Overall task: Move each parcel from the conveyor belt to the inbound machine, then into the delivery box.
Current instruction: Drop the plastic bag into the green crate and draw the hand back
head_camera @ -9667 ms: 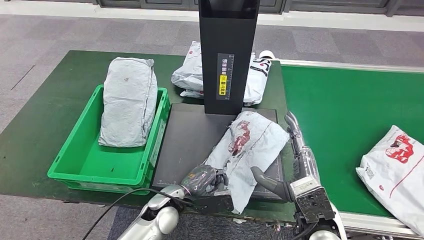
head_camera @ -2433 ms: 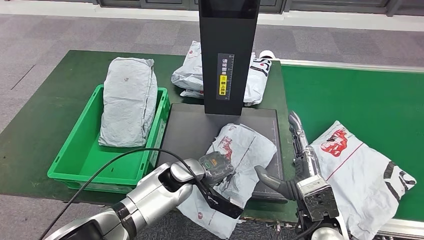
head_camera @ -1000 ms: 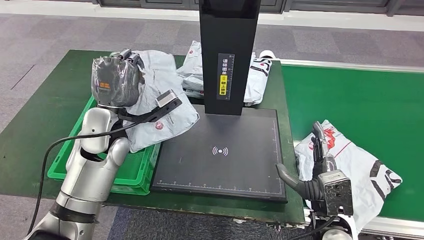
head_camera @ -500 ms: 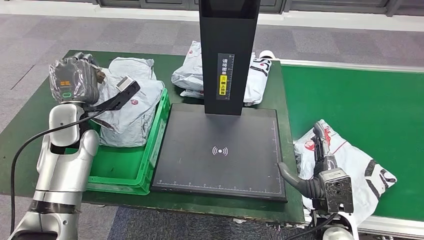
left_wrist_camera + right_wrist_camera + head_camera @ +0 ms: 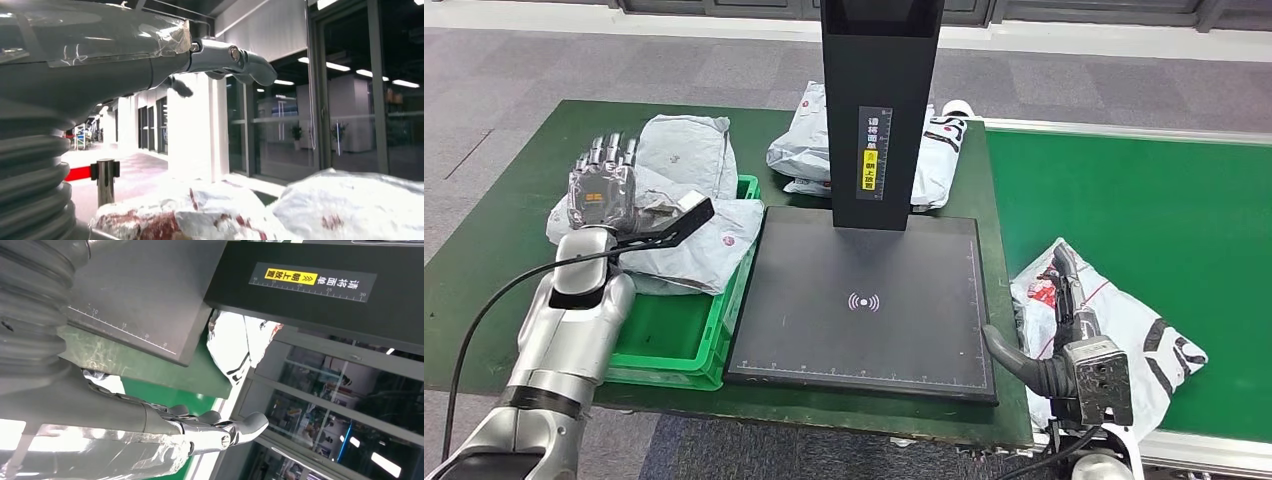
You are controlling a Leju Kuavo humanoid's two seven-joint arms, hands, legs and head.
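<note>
My left hand (image 5: 604, 185) is raised over the left rim of the green delivery box (image 5: 669, 340), fingers spread and holding nothing. Just beside it a grey-white parcel (image 5: 689, 245) lies across the box, on top of a longer grey parcel (image 5: 689, 150). My right hand (image 5: 1072, 300) hovers, fingers straight, above a white parcel with red print (image 5: 1134, 335) at the near edge of the green conveyor belt (image 5: 1124, 200). The inbound machine's black plate (image 5: 864, 300) is bare. In the left wrist view my fingers stick out above the parcels (image 5: 200, 210).
The machine's black column (image 5: 879, 110) stands behind the plate, with two more white parcels (image 5: 809, 145) stacked behind it. Dark green table (image 5: 494, 250) surrounds the box. In the right wrist view the plate's corner (image 5: 135, 290) and column (image 5: 310, 290) are close by.
My left arm carried the parcel from the plate over to the green box, lowered it and let go; the fingers have spread. The conveyor parcel has slid under my right hand.
</note>
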